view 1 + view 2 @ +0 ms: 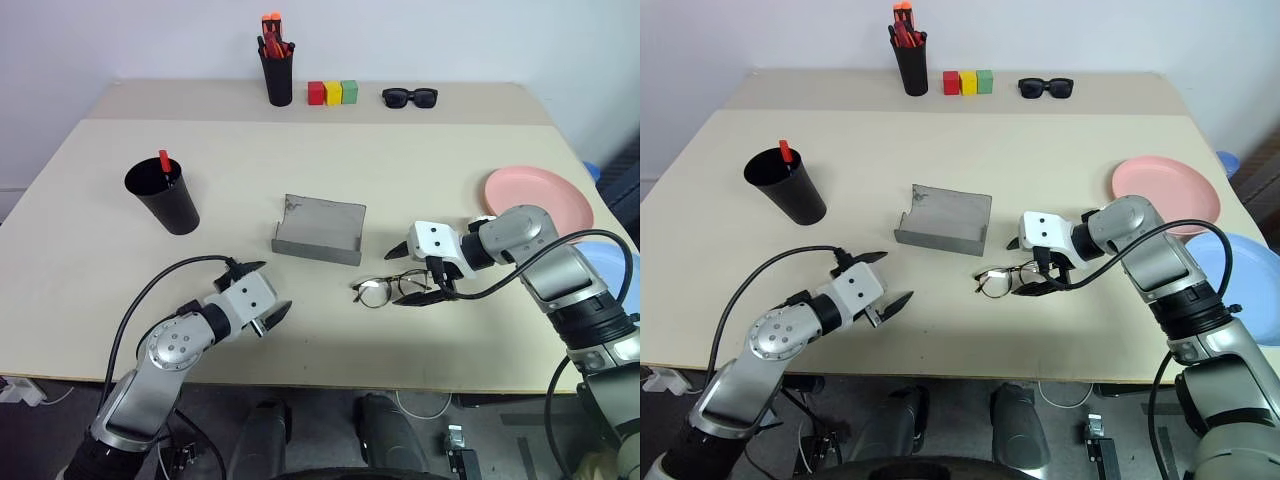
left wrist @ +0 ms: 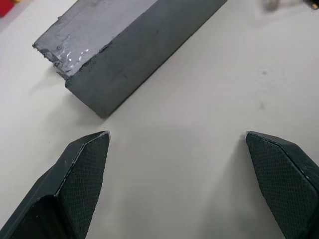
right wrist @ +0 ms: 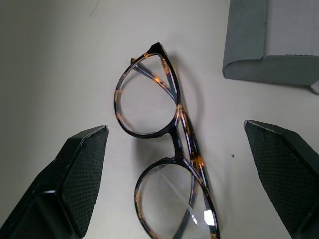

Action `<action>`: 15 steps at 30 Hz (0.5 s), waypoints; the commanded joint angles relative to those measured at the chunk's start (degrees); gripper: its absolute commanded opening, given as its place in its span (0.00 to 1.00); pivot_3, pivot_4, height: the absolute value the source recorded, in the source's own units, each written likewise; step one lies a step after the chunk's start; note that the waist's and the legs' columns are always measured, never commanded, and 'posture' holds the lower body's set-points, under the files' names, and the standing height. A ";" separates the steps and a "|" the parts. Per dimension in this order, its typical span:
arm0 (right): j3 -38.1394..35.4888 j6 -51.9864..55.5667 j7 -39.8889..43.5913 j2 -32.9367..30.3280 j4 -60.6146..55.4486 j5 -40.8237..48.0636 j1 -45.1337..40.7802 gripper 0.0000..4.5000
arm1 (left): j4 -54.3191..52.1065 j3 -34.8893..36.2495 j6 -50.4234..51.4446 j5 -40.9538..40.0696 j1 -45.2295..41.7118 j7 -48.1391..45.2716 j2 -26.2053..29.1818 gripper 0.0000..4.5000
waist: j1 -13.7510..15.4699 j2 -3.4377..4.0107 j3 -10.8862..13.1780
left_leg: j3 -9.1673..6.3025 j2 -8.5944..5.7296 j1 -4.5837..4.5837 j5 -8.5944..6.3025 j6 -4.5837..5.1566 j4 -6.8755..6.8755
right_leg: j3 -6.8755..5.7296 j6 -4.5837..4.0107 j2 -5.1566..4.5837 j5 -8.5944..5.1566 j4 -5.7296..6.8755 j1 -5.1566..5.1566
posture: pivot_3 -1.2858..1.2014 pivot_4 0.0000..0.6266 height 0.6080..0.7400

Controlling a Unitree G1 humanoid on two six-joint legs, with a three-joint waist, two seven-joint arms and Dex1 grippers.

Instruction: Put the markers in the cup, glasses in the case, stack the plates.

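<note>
Head views: glasses [image 1: 392,288] lay folded on the bench [image 1: 100,300], near the middle of its front edge, just in front of the grey case [image 1: 319,231], which stood open. Right hand [image 1: 412,272] hung directly over the glasses' right end, fingers spread, nothing held. Left hand [image 1: 262,292] sat near the front edge, well left of the glasses, fingers apart and empty. Right arm plainly the nearer. Glasses' long axis ran roughly parallel to the front edge, as did the case's.

Left wrist view: fingertips [image 2: 84,164] spread wide over bare bench; a corner of the case [image 2: 134,55] lay just ahead, not touched.

Right wrist view: glasses [image 3: 164,164] lay between the spread fingertips [image 3: 82,169], frame running lengthwise along the gap, so closing would likely pinch it across its narrow depth. Case [image 3: 269,45] lay beyond, near one lens.

Marker [image 1: 163,162] stood in the cup [image 1: 165,200], toward the left edge.
</note>
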 commanded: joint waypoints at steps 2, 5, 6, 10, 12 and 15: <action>-1.26 -1.37 -0.32 0.72 0.69 0.03 -1.29 1.00 | -2.74 2.05 2.64 -5.02 0.47 -3.14 0.26 0.99 | -0.08 0.00 0.00 | 0.01 0.00 0.00 0.00 0.00 0.00 | 0.00 0.00 0.00 0.00 0.00 0.00 | 0.52 0.24 1.00; -0.91 -2.18 -0.62 1.40 1.94 -0.33 -1.51 1.00 | -3.61 3.02 3.45 -7.28 0.87 -4.42 0.80 0.99 | -0.17 0.00 0.01 | 0.01 0.00 -0.01 0.00 0.00 -0.02 | 0.00 0.00 0.00 0.00 0.00 -0.03 | 0.52 0.24 1.00; -0.86 -2.42 -0.63 1.55 2.21 -0.36 -1.55 1.00 | -3.71 3.24 3.53 -7.74 1.06 -4.73 1.06 0.99 | -0.22 0.01 0.01 | 0.01 0.00 -0.01 0.00 0.00 -0.02 | 0.00 0.00 0.01 0.00 0.00 -0.04 | 0.52 0.24 1.00; -0.96 -2.87 -0.53 1.90 2.76 -0.38 -1.60 1.00 | -3.69 3.71 2.88 -8.58 2.02 -5.22 2.02 0.99 | -0.21 0.01 0.01 | 0.01 0.00 -0.01 0.00 0.00 -0.02 | 0.00 0.00 0.01 0.00 0.01 -0.04 | 0.52 0.24 1.00; -0.99 -3.25 -0.45 2.02 3.34 -0.53 -1.68 1.00 | -3.97 3.83 2.89 -9.07 2.44 -5.36 2.17 0.99 | -0.19 0.01 0.01 | 0.01 0.00 -0.02 0.00 0.00 -0.02 | 0.00 0.00 0.01 0.00 0.00 -0.04 | 0.52 0.24 1.00; -1.09 -3.59 -0.42 2.17 3.79 -0.77 -1.61 1.00 | -5.30 4.92 3.00 -11.80 3.98 -6.84 2.47 0.99 | -0.18 0.01 0.01 | 0.01 0.00 -0.02 0.00 0.00 -0.02 | 0.00 0.00 0.01 0.00 0.00 -0.04 | 0.52 0.24 1.00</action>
